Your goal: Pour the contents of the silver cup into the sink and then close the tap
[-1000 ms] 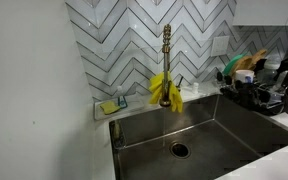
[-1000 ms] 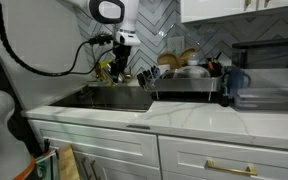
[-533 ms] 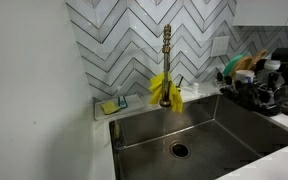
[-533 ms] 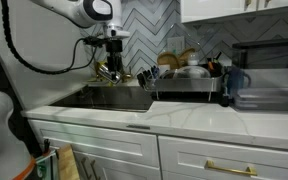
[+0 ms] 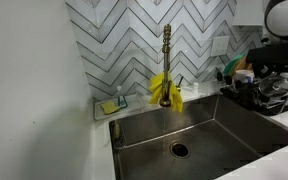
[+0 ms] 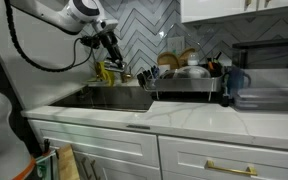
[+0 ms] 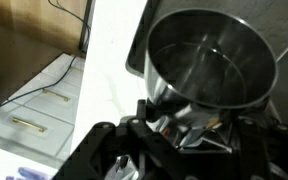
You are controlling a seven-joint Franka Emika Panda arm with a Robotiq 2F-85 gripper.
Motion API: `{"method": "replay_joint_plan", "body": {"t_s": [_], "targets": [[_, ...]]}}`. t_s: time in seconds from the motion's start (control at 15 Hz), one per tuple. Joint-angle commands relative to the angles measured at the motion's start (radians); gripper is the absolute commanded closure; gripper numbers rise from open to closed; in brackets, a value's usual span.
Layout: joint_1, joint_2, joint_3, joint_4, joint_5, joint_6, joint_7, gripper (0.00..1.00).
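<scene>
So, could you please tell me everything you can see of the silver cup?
The silver cup is round and made of polished metal, with an open mouth and smooth, mirror-like walls. In the wrist view the gripper is shut on its lower outer wall and holds it in the air, with the white countertop visible beyond it. The inside shows only reflections, so I cannot tell whether it holds liquid.

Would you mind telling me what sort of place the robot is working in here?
A home kitchen, most likely: a stainless-steel sink with a brass tap against a chevron-tiled wall, a loaded dish rack beside it, and white cabinets below.
</scene>
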Motion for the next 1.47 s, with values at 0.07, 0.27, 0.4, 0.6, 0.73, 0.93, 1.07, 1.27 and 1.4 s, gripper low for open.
{"method": "replay_joint_plan", "body": {"t_s": [0.07, 0.27, 0.4, 0.6, 0.73, 0.93, 1.07, 1.27, 1.4], "targets": [[0.011, -0.019, 0.029, -0.017, -0.177, 0.076, 0.156, 0.59], [0.016, -0.022, 0.056, -0.018, -0.303, 0.082, 0.243, 0.59], [0.022, -0.027, 0.076, -0.021, -0.415, 0.072, 0.315, 0.59], [0.044, -0.023, 0.086, -0.021, -0.556, 0.049, 0.414, 0.59], [0.061, -0.017, 0.09, -0.019, -0.642, 0.018, 0.47, 0.59], [0.095, -0.01, 0.085, -0.02, -0.739, -0.034, 0.531, 0.59], [0.117, -0.007, 0.082, -0.021, -0.783, -0.069, 0.561, 0.59], [0.15, 0.001, 0.063, -0.015, -0.778, -0.095, 0.569, 0.59], [0.164, 0.006, 0.028, -0.008, -0.706, -0.08, 0.523, 0.59]]}}
